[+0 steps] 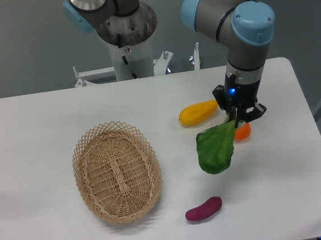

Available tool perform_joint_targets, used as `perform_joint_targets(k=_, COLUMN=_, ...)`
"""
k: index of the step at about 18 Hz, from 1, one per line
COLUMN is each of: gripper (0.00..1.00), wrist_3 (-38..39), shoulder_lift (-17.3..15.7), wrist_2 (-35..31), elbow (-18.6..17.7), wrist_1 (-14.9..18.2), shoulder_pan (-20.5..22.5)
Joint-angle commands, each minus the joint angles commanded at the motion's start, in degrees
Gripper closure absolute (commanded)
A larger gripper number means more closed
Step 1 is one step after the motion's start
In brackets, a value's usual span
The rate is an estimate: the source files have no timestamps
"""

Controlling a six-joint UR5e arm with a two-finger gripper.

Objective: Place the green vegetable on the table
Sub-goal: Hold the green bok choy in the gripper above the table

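one wide white table (64, 111) is lying under everything; the wicker basket (117, 171) is sitting left, empty. the gripper (242, 114) is clenching the green vegetable (216, 147) by its stalk, dangling it between the yellow squash (199, 112) and purple sweet potato (204, 209); lowering and letting go is seemingly coming next

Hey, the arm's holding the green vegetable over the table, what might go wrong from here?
1. The gripper pinches the green vegetable only at its stalk end, so the hanging leaf may swing or slip out early.
2. The orange fruit and yellow fruit lie close by; lowering straight down might bump them.
3. The purple sweet potato lies on the table below, limiting space there.
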State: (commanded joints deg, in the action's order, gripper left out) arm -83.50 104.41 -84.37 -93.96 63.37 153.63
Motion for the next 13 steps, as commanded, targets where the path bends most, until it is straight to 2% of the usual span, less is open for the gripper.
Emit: perform_joint_targets(k=13, gripper=0.76, wrist_3=1.14, shoulder_lift=0.88, wrist_2=-0.44, elbow=-0.53, wrist_1=-0.70, shoulder_pan=-0.62)
